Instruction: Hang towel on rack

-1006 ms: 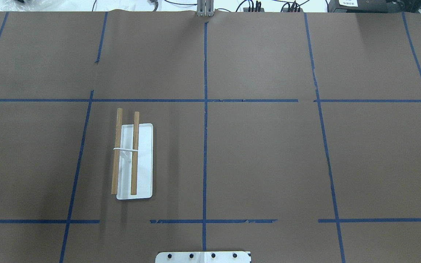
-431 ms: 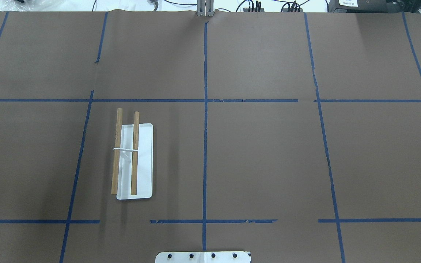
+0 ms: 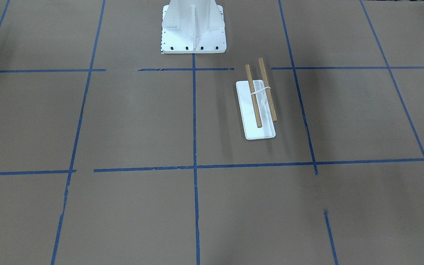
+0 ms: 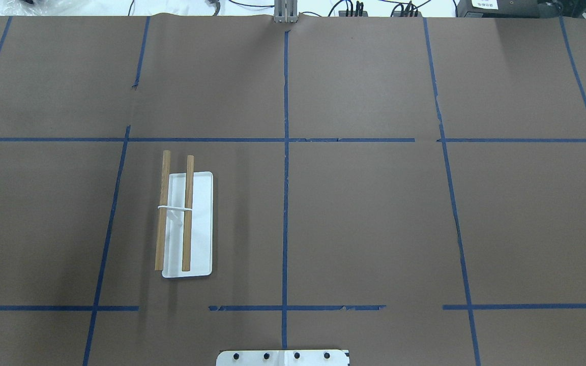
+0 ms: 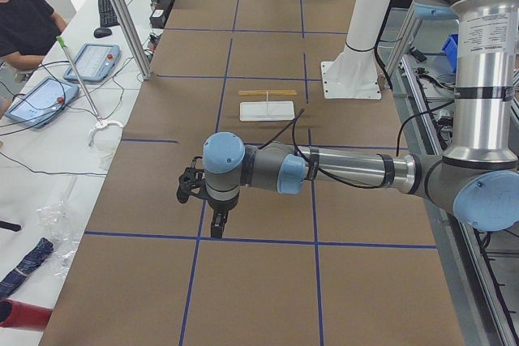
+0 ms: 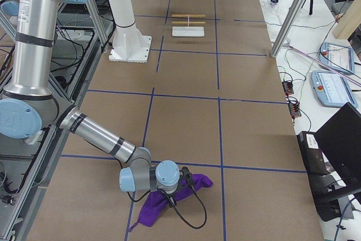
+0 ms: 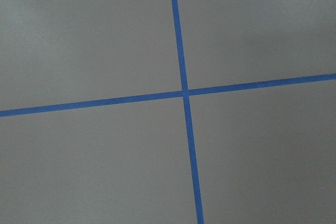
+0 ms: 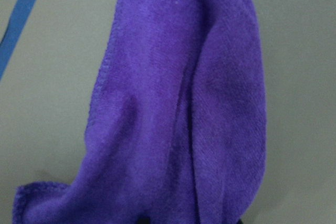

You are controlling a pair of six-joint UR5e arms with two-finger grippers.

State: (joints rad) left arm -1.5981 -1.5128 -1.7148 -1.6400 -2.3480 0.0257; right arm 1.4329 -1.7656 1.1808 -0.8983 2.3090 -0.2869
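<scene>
The rack (image 4: pixel 199 223) is a small white tray with two wooden dowels, left of the table's middle; it also shows in the front view (image 3: pixel 250 117) and far off in both side views (image 5: pixel 268 109) (image 6: pixel 188 30). The purple towel (image 6: pixel 151 211) lies crumpled on the table at the end on my right and fills the right wrist view (image 8: pixel 178 103). My right gripper (image 6: pixel 187 178) is low at the towel; it is partly open. My left gripper (image 5: pixel 216 231) points down over bare table far from the rack; its state cannot be told.
The white bolted pedestal (image 3: pixel 193 29) stands at the table's near edge, between the arms. Blue tape lines (image 7: pixel 184 93) cross the brown table cover. Tablets and cables (image 5: pixel 40 103) lie on the operators' bench beside the table.
</scene>
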